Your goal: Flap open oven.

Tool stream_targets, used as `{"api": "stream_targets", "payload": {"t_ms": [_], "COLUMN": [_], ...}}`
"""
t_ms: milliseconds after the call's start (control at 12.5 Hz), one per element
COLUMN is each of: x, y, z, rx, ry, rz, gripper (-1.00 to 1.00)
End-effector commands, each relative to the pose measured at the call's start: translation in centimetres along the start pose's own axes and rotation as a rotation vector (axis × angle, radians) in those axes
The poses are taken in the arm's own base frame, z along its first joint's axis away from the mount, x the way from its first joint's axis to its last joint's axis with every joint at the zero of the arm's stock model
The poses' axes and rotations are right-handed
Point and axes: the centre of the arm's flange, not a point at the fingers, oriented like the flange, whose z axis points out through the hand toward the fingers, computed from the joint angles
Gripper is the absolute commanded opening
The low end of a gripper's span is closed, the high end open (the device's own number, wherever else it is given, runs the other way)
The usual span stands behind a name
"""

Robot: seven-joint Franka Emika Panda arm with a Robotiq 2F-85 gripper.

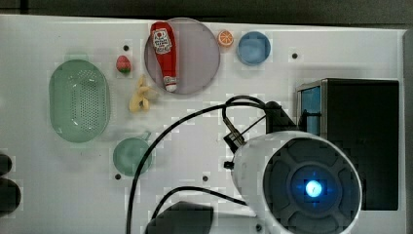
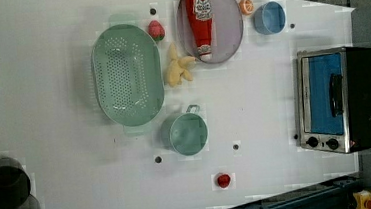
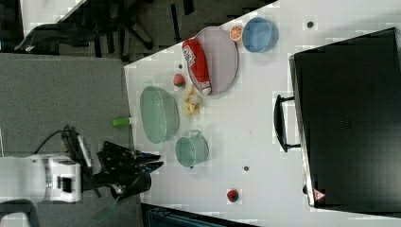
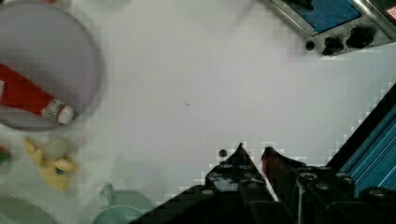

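White perforated tabletop [image 2: 254,109], grey floor [image 3: 61,90], dark chair legs [image 3: 118,23] beyond.

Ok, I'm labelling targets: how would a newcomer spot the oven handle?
Find the oven, the big boxy appliance at the left view's right edge of the white table. On its blue glass door sits the handle, a dark bar, unlike the round black knobs beside the door.

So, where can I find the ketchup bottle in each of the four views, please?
Top view: ketchup bottle at upper centre, lying on the purple plate.
Left view: upper centre-right, same plate.
Right view: upper centre, same plate.
Wrist view: cap end visible, on the plate.
Shared landmark: the oven.
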Motion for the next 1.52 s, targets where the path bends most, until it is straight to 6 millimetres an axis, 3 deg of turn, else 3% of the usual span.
{"api": "stream_targets", "payload": {"t_ms": [80, 640, 960, 1200, 1520], "x": [2.3, 11.4, 16.4, 18.4, 18.9], "y": [2.4, 7.9, 9.5, 9.7, 9.2], "z": [-0.3, 5.9, 11.4, 15.8, 21.1], "rx": [0.032, 0.063, 0.028, -0.008, -0.038], "ry": [0.027, 0.074, 0.1, 0.09, 0.097], "rz": [-0.176, -0.712, -0.813, -0.804, -0.807], "gripper": [-0.65, -0.65, -0.65, -0.65, -0.65]}}
